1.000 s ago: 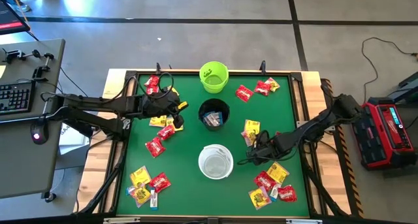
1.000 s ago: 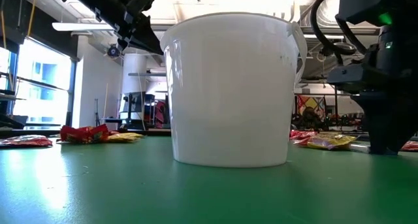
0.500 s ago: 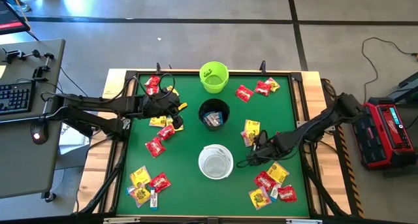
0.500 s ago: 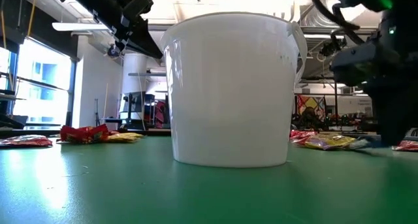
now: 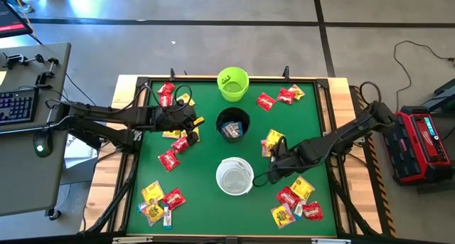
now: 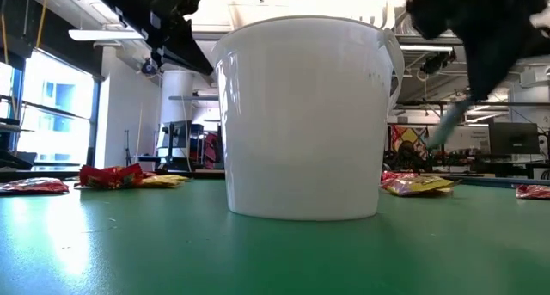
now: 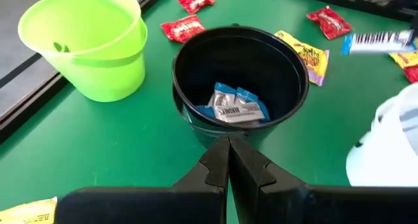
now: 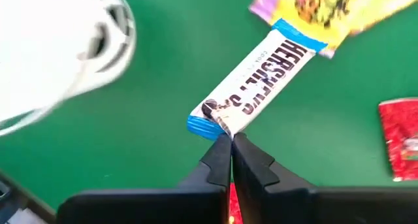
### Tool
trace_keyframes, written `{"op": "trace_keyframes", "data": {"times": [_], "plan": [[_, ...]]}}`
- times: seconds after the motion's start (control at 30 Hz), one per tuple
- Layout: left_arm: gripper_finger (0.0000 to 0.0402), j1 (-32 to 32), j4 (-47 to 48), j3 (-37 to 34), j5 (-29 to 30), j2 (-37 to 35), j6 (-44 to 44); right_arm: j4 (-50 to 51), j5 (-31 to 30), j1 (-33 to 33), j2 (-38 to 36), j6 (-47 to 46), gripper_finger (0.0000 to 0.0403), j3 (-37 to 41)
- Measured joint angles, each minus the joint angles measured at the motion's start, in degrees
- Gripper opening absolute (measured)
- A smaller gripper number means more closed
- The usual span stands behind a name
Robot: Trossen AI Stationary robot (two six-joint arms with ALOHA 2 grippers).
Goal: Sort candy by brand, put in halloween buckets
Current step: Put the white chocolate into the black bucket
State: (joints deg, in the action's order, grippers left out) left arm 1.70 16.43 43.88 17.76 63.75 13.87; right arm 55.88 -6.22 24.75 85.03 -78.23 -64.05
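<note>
candy in small shiny wrappers lies scattered over the green felt-topped table (image 5: 206, 194). going left to right from the high view: a red and yellow cluster (image 5: 160, 200) sits at seven o'clock of the table, and red and yellow packets (image 5: 175, 141) lie at nine o'clock under our left gripper (image 5: 190, 123). that gripper hovers just left of the round black plastic bucket (image 5: 232, 123), fingers pressed together on nothing; its wrist view shows blue-and-white packets (image 7: 232, 106) already in the bottom of that bucket.

at twelve o'clock stands the lime green plastic bucket (image 5: 232, 83), at the centre the black one, at six o'clock the white translucent bucket (image 5: 234, 176).

right of centre is what has changed: a second ago our right gripper (image 5: 272, 158) was low over the felt with its fingers apart; now they have clamped on one end of a blue-and-white hershey's bar (image 8: 258, 85), and the arm has lifted and swung toward the middle, so the bar hangs clear of the felt, just beside a yellow packet (image 5: 274, 139). we judge this piece is picked and belongs with its like in the black bucket, at ten o'clock from the gripper. more candy (image 5: 295, 201) waits at five o'clock, and a few packets (image 5: 281, 97) at one o'clock.
</note>
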Motion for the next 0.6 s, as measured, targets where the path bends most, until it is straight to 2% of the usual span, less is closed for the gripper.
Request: {"op": "trace_keyframes", "data": {"times": [0.4,0.6], "plan": [[0.0000,-0.4,0.9,0.0,0.0,0.0,0.5,2.5,-3.0,-8.7,0.0,21.1,0.0000,-13.5],[0.0000,-0.4,0.9,0.0,0.0,0.0,0.1,-5.2,-1.6,-17.6,0.1,32.0,0.0000,-15.0]]}}
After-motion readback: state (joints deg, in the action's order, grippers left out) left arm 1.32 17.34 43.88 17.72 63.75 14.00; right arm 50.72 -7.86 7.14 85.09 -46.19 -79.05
